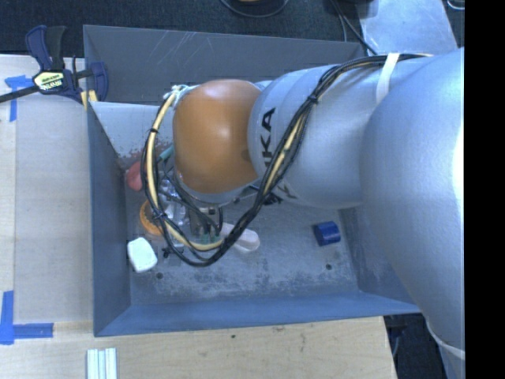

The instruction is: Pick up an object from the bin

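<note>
The arm point(339, 133) reaches into the bin point(109, 212) from 3 o'clock, its orange cover point(213, 136) and looped cables point(197, 255) hanging over the bin's left half. Below the cover the gripper point(192, 221) points down toward the floor, at about 8 o'clock from the bin's centre. The cover and cables hide its working end, so whether it is wide, narrow or holding something cannot be told. Nearest to it, at its 9 o'clock, an orange thing point(150, 216) lies just beside it, partly hidden by the cables. A white block point(142, 254) lies at its 8 o'clock, close to the left wall and apart from the gripper. A red thing point(134, 177) shows at 10 o'clock, partly behind the cables. A pale piece point(246, 241) lies at 4 o'clock, against the cable loop. A blue block point(326, 232) lies well apart at 3 o'clock on bare floor.
</note>
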You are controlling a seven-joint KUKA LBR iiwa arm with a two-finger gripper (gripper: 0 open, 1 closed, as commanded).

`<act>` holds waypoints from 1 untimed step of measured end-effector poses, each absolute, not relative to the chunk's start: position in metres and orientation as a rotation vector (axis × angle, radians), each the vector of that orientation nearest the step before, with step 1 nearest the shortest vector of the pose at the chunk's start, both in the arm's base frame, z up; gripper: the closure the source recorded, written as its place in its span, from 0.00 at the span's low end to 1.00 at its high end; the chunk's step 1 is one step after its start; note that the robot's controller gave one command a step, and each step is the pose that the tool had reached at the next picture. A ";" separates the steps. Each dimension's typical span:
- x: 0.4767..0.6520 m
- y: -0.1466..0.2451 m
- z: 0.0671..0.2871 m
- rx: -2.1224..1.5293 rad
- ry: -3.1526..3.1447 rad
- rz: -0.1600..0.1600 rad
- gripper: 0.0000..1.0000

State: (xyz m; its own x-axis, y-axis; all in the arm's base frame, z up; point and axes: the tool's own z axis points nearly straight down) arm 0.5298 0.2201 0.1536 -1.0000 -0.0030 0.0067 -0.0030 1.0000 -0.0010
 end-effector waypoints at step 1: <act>0.532 0.219 0.158 -0.002 -3.143 -0.001 0.00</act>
